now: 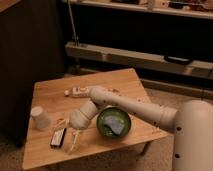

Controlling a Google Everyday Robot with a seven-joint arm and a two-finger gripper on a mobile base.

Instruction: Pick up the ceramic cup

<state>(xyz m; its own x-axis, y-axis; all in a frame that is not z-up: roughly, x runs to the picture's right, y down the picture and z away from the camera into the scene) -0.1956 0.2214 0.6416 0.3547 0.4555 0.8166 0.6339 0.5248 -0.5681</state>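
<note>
Cream-white tubular arm (135, 107), rounded joints, small dark dots, pale pincer (75, 138) low over the front of the table (45, 92)

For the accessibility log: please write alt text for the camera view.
A white robot arm reaches across a wooden table, its gripper near the front edge, between a white ceramic cup and a green bowl. A small white-topped object with black edges lies beside the gripper.

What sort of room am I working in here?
Probably an indoor lab or office corner: a low wooden table, long shelves behind it, a dark cabinet beside it. The gripper sits over the table's front, between the ceramic cup and green bowl.
</note>
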